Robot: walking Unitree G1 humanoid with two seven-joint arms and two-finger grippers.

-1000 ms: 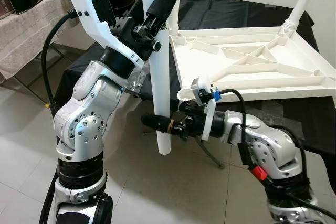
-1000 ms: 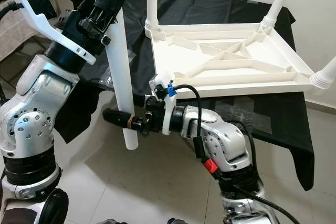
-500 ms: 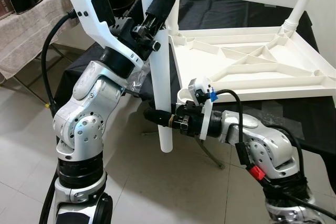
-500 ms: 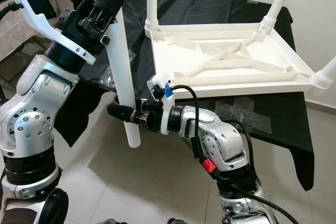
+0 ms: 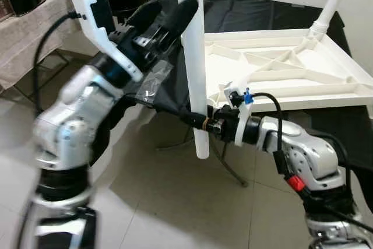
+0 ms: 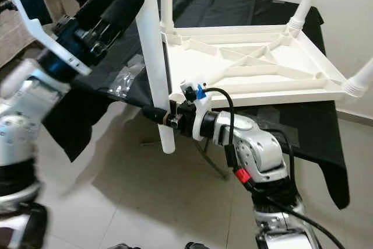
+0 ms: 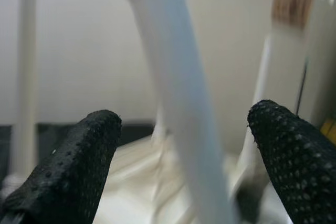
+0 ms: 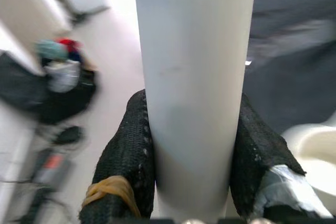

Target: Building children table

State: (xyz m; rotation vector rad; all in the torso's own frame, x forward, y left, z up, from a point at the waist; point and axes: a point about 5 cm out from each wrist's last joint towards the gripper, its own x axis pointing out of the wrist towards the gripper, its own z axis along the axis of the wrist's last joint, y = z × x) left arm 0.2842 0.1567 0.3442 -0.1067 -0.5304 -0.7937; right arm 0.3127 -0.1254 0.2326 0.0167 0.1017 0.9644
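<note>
Tiled floor [image 5: 145,202], right gripper [image 8: 191,145] clamping table leg [image 5: 195,68] (upright)

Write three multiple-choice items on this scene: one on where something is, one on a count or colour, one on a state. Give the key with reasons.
1. Where does the right gripper hold the loose white plastic tube leg?
A. near its lower end
B. at its top
C. nowhere

2. How many legs already stand on the upturned white ribbed plastic tabletop?
A. none
B. three
C. five

3. The left gripper is:
A. shut on the leg
B. open and drawn back from it
C. hanging idle

Key: 1 A, its fingers clamp just above the tube's bottom. 2 B, three stand at corners. 3 B, the tube is beyond its parted fingertips.
</note>
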